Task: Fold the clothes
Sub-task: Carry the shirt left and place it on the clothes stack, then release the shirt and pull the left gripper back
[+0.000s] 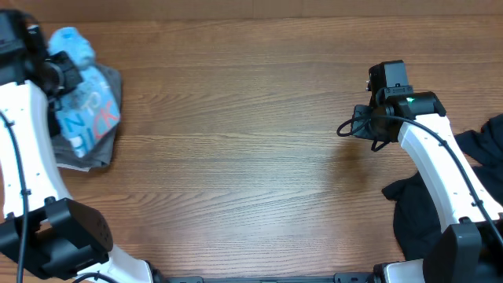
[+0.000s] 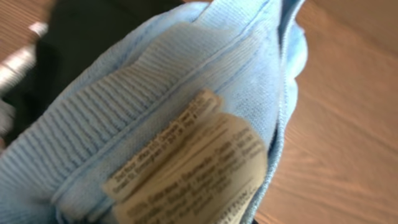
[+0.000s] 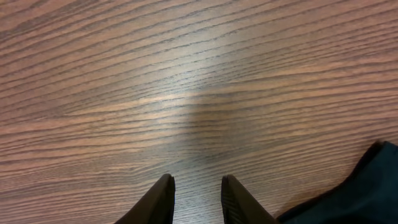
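A: Where is the sky-blue T-shirt (image 1: 90, 102)?

B: Held up in the left claw near the left edge of the bench (image 1: 251, 141), towards the far left corner. Its white and pink-red lettering faces up, and one blue bunch stands higher at the far end.

A: And the left claw (image 1: 63, 75)?

B: Right at that bunch, on the shirt's left side, with the cloth touching it. The left wrist camera is filled with ribbed blue fabric and a sewn-in label (image 2: 193, 168) of small print. The fingers are hidden, so I cannot tell how wide that claw is, but it grips the shirt.

A: The black clothes (image 1: 440, 204)?

B: Heaped along the right edge, running down to the near right corner, partly under the right arm.

A: How much room is there?

B: Bare wood runs across the whole middle, from the shirt to the right arm and between the far and near edges.

A: The right claw (image 3: 198, 199)?

B: It hangs over bare wood in the right half, towards the far edge and well apart from the shirt. Its two dark fingers (image 3: 163, 200) stand a narrow gap apart with nothing between them, touching nothing. A corner of black cloth shows just to their right in the right wrist view
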